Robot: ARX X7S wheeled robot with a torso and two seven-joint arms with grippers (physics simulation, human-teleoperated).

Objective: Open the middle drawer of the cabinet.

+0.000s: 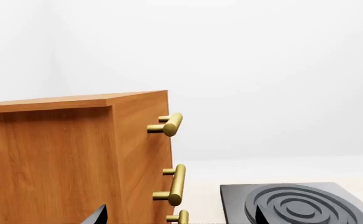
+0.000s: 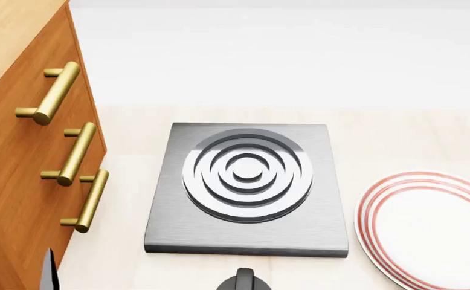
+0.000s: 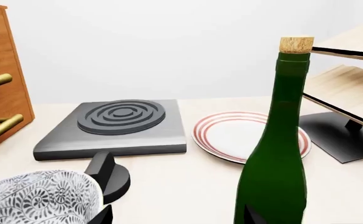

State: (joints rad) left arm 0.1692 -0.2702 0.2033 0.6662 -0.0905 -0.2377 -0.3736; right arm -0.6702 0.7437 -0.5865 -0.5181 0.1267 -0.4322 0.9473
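The cabinet (image 2: pixel 9 151) stands at the left of the head view, all three fronts flush, and the middle drawer (image 2: pixel 34 158) shows its brass handle (image 2: pixel 71 153) between the two others. Beside it lie a grey hotplate (image 2: pixel 249 187) and a red-rimmed plate (image 2: pixel 428 226). Only dark fingertip slivers of the left gripper (image 1: pixel 178 218) and right gripper (image 3: pixel 178 215) show, so I cannot tell whether either is spread or closed. A green corked bottle (image 3: pixel 275 154) and patterned bowl (image 3: pixel 35 198) sit near the right one.

Plain white wall (image 3: pixel 169 46), pale beige tabletop (image 2: pixel 243 272), soft even light
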